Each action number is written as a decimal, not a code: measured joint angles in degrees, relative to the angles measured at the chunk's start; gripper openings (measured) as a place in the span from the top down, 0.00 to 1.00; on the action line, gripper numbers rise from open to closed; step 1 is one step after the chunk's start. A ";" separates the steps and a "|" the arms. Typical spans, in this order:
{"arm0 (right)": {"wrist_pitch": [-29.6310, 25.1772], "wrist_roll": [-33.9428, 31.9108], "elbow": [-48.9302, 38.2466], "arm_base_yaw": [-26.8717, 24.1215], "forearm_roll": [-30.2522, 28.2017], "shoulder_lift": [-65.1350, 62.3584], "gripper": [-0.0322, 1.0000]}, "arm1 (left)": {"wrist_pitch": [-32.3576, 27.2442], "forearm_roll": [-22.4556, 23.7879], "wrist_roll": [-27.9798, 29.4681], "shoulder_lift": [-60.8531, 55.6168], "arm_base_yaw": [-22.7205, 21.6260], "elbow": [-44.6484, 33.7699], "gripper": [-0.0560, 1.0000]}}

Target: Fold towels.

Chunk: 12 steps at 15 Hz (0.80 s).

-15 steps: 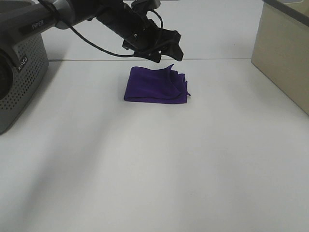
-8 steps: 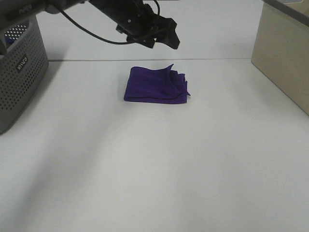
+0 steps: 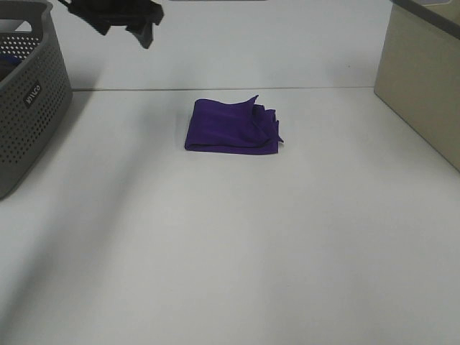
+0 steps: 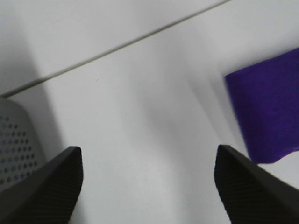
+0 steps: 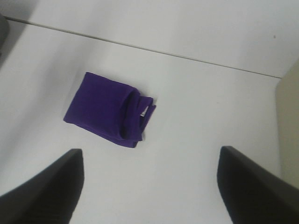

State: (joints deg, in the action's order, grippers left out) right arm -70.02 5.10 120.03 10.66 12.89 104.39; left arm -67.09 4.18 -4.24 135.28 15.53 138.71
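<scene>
The deep purple towel [image 3: 231,128] lies folded into a small rectangle at the back middle of the white table, its right edge ruffled. It also shows in the right wrist view [image 5: 106,108], with a white tag at its loose edge, and partly in the left wrist view [image 4: 266,109]. My left gripper [image 3: 133,23] is high at the back left, well away from the towel, open and empty. In the left wrist view its fingers [image 4: 42,186] stand wide apart. My right gripper [image 5: 149,186] is open and empty, high above the table; it does not show in the exterior view.
A grey perforated basket [image 3: 29,93] stands at the left edge, with something purple inside. A beige box [image 3: 424,79] stands at the right. A seam [image 3: 302,88] runs across the back of the table.
My left gripper has pulled away from above the towel, up and to the left toward the basket. The towel has not moved.
</scene>
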 joint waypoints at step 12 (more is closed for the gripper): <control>0.17 -2.92 -24.81 -15.93 -3.38 -15.13 0.23 | -1.49 -4.58 -1.55 -34.09 -26.36 -38.33 0.27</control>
State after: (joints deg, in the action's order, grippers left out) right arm -69.84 2.18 95.23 -5.27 9.51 89.27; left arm -68.58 -0.40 -5.79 101.18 -10.83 100.38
